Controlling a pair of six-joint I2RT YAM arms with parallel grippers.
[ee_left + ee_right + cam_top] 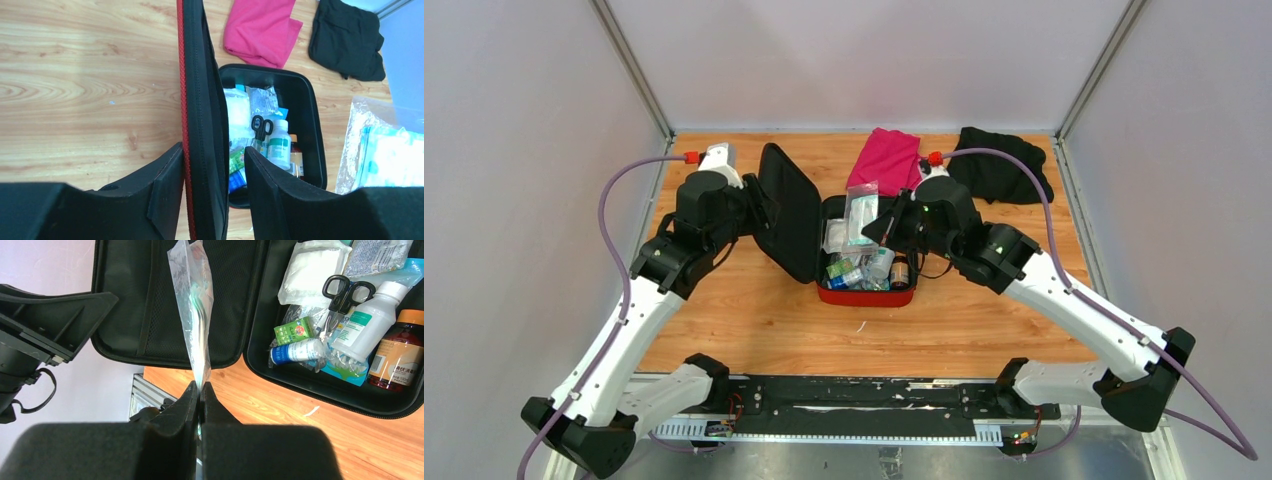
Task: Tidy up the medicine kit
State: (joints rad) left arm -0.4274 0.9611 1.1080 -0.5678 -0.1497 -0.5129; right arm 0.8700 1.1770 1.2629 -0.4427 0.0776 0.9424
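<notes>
Red shell, black lining: the medicine kit (864, 297) lies open at mid-table between the 2 arms, its long axis running away from their bases. On the left, the left gripper (212, 150) straddles the raised lid (789, 215), fingers apart on either side, not visibly clamped. Right of it, the tray is crowded with scissors (345, 290), a white bottle (370, 322) and a brown bottle (400, 355). Further right, the right gripper (200, 387) is pinched together on a clear packet (192, 305) hanging over the tray, so that arm looks nearer for the drop
</notes>
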